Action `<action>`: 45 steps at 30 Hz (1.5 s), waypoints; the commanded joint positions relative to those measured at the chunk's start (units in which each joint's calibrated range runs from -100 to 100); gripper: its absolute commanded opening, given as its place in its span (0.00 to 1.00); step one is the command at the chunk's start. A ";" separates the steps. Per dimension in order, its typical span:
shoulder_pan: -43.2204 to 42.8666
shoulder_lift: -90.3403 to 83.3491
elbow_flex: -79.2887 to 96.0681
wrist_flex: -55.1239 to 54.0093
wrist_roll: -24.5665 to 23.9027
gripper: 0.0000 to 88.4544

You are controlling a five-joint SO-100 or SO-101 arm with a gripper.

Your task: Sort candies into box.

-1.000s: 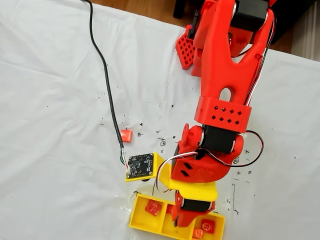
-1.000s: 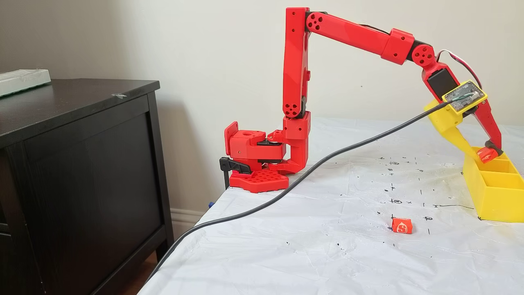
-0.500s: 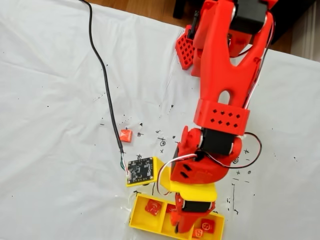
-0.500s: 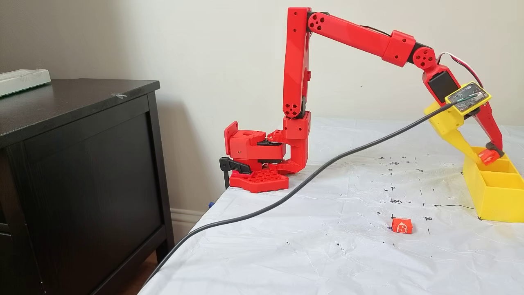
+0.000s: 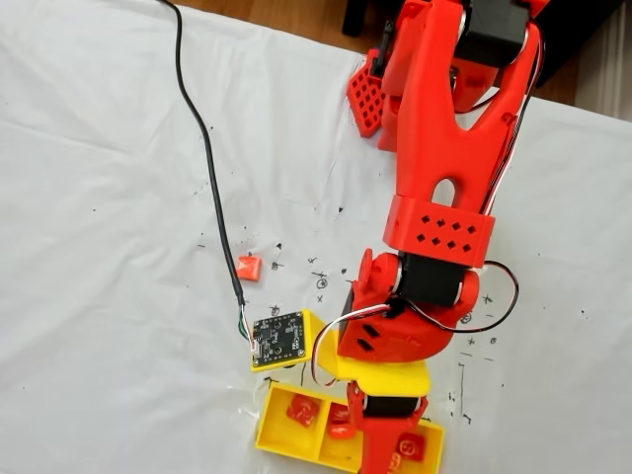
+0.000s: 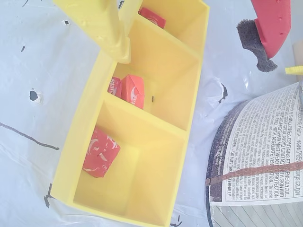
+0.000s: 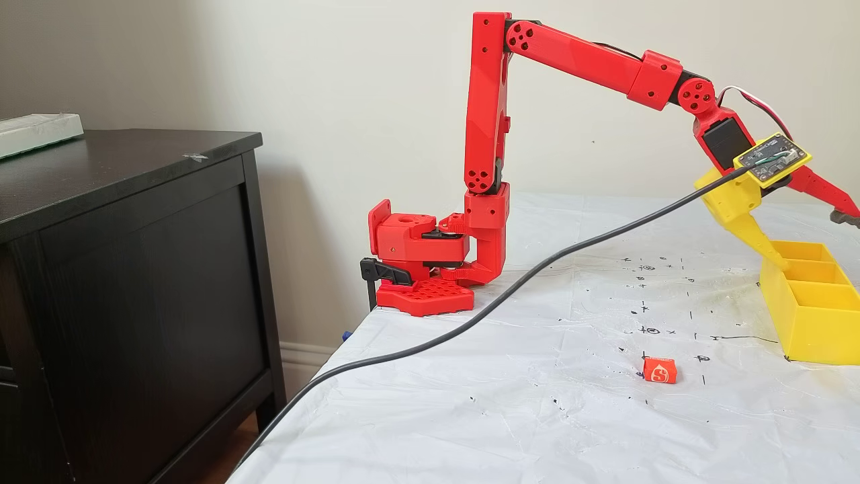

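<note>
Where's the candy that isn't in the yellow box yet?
The small orange-red wrapped candy lies alone on the white table cover, left of the yellow three-compartment plastic box in a fixed view, beside the black cable's end in the top-down one.

Light: bright, soft and even, daylight-like in all three views.
Shadows: faint; a weak one lies under the arm (image 7: 578, 60) on the white table cover (image 7: 537, 403).
Glare: slight sheen on the crinkled cover; the box (image 6: 142, 156) looks washed out in the wrist view.
Focus: side fixed view sharp; the top-down fixed view softer and grainier.
Blur: the near gripper finger (image 6: 102, 23) in the wrist view is smeared.
</note>
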 commanded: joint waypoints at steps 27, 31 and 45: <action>24.99 -10.81 -1.98 27.05 11.87 0.00; 27.89 -10.30 1.03 28.36 16.56 0.00; 30.88 -4.87 -0.89 30.00 20.71 0.02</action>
